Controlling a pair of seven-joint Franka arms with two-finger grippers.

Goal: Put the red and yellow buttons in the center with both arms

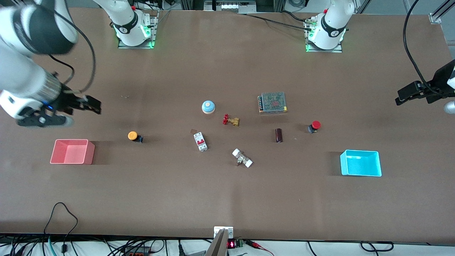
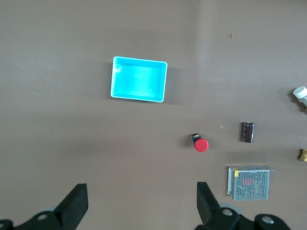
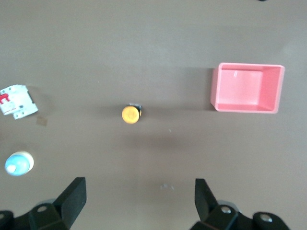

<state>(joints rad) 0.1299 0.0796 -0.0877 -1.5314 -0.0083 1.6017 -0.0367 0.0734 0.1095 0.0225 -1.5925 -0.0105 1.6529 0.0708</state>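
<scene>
Front view: both hands (image 1: 90, 104) (image 1: 403, 96) raised, open.

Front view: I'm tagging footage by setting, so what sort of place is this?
Probably a robotics lab bench: two arms bolted to a brown table, cables along its edge, and test parts like a power supply and circuit breaker.

I count two small buttons, one red button (image 1: 315, 126) and one yellow button (image 1: 133, 136). I see two trays: one pink tray (image 1: 72, 152), one cyan tray (image 1: 360, 163).
</scene>
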